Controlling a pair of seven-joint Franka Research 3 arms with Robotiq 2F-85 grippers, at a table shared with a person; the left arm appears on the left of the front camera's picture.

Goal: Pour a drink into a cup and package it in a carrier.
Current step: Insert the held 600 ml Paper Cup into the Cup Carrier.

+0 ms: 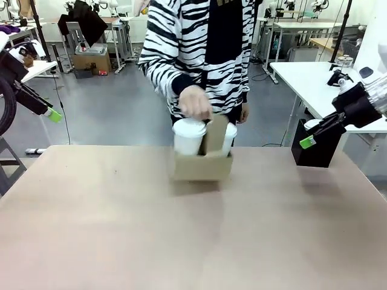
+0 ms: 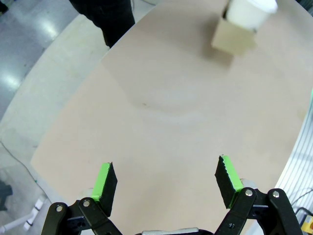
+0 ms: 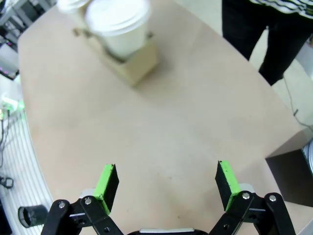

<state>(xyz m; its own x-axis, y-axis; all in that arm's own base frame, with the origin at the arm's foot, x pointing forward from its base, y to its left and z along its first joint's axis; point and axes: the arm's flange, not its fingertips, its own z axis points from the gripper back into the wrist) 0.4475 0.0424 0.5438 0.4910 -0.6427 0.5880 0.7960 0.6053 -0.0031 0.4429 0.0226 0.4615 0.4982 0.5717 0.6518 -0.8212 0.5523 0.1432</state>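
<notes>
A: Where's the carrier (image 1: 202, 164)?
B: Far middle of the surface (image 1: 193, 241), just in front of the person. Brown cardboard, handle tab upright between the two pockets.

A: Cups?
B: Two lidded white ones in it. Left cup (image 1: 188, 136) sits in the left pocket; the other cup (image 1: 229, 138) is in the right pocket, mostly behind the tab. The frame is blurred there, so seating depth is hard to judge.

A: Person touching anything?
B: A hand (image 1: 195, 101) is at the top of the carrier's handle tab. Probably touching, but blur makes it unclear.

A: Left claw (image 1: 54, 115)?
B: Up off the surface at the left edge, well apart from the carrier. Wrist view shows the left claw (image 2: 166, 180) wide open, green pads (image 2: 104, 178) spread, nothing between them, bare surface below. Carrier shows far off at the top of that view (image 2: 233, 38).

A: Right claw (image 1: 308, 142)?
B: Raised at the right side, just beside the black box (image 1: 317, 145) near the surface's right edge. Its wrist view has the right claw (image 3: 166, 181) wide open too, holding nothing. Carrier (image 3: 128, 61) and a lidded cup (image 3: 120, 27) are ahead of it, well apart.
</notes>
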